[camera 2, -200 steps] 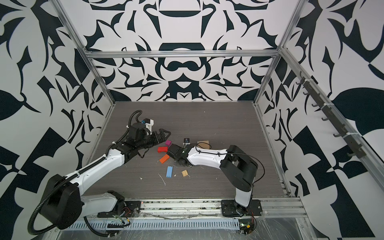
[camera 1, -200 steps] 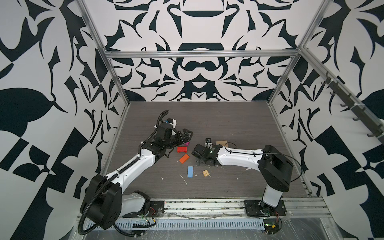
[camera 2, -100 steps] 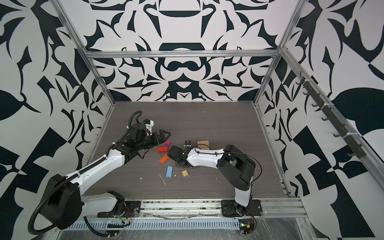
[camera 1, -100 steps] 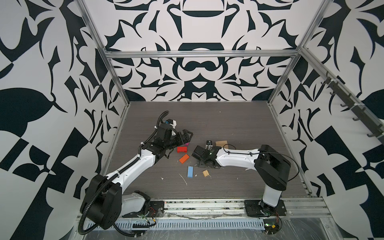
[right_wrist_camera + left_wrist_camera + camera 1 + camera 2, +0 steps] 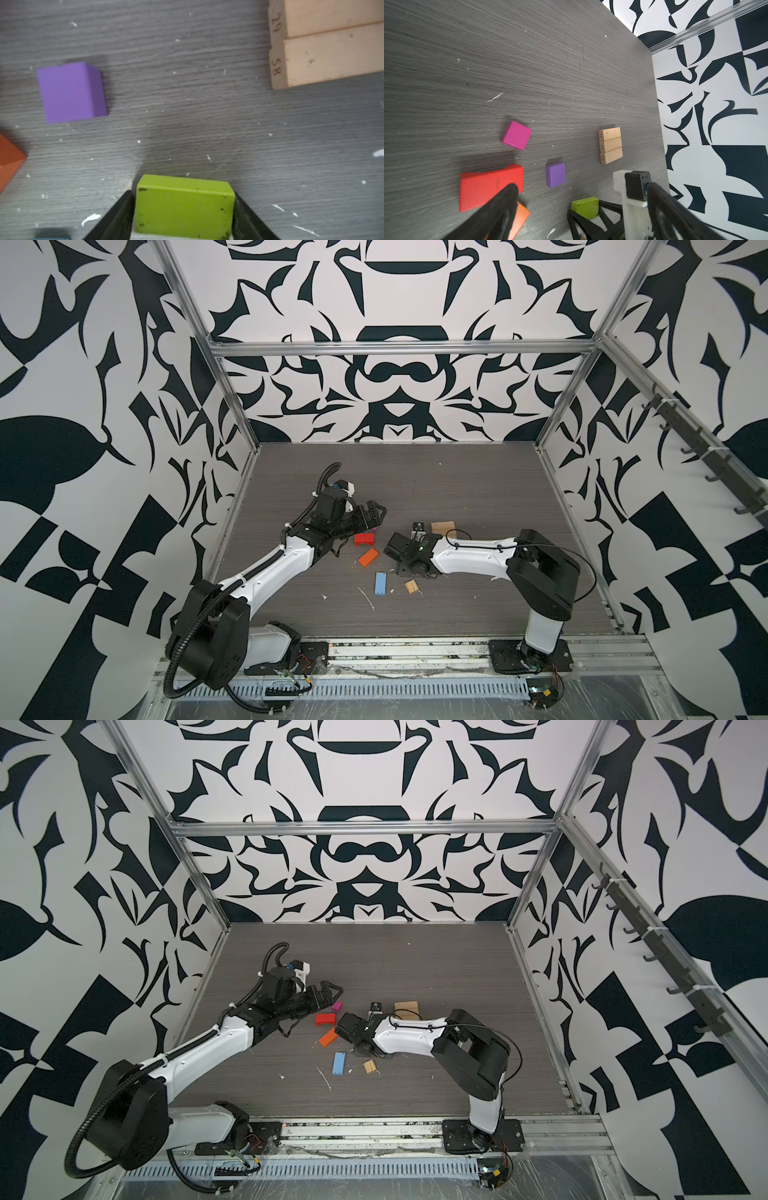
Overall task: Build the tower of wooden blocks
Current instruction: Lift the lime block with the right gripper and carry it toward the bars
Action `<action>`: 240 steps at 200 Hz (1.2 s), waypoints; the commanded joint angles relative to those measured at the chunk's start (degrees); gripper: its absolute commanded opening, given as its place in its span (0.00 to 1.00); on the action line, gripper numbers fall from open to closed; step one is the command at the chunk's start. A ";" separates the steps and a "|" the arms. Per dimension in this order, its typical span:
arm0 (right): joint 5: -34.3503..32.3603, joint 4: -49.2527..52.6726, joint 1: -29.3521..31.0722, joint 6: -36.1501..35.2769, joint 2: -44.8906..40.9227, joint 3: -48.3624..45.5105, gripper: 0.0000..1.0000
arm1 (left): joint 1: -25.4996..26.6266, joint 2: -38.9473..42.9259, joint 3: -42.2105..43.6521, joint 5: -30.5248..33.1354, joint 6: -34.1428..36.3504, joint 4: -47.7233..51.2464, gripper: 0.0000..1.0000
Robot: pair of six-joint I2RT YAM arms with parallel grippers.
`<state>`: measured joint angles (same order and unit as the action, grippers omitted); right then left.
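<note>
green blk (image 5: 184, 205) btwn jaws, far table (image 5: 415, 481) – closing

Three tan planks (image 5: 611, 145) side by side: end faces bear small dark numbers, one each, 31, 29 and 58. Right wrist view shows only 29 and 58.

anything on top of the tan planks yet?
No. The three tan planks lie side by side, tops bare. The lime green block is apart, between the fingers of the right gripper. Their undersides are hidden.
</note>
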<state>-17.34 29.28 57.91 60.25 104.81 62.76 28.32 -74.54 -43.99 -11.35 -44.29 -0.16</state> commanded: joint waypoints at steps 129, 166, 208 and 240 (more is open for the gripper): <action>1.17 -2.16 -4.97 -15.70 -13.28 -9.50 0.59 | 0.16 0.04 -2.96 0.50 0.93 2.10 0.99; 3.74 -0.56 -8.17 -19.63 -16.27 -10.75 0.58 | 0.16 -0.95 -3.83 -0.08 0.91 1.89 0.99; 5.09 1.39 -11.29 -23.75 -18.70 -11.69 0.57 | 0.16 -1.56 -4.61 -0.44 0.99 2.11 0.99; 6.72 1.31 -12.91 -26.50 -20.17 -12.45 0.57 | 0.19 -2.27 -5.42 -0.54 1.29 2.36 0.99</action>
<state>-12.19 29.32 45.87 37.34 86.59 50.48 28.32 -76.05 -47.13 -11.44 -43.77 1.72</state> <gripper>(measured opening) 0.592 0.995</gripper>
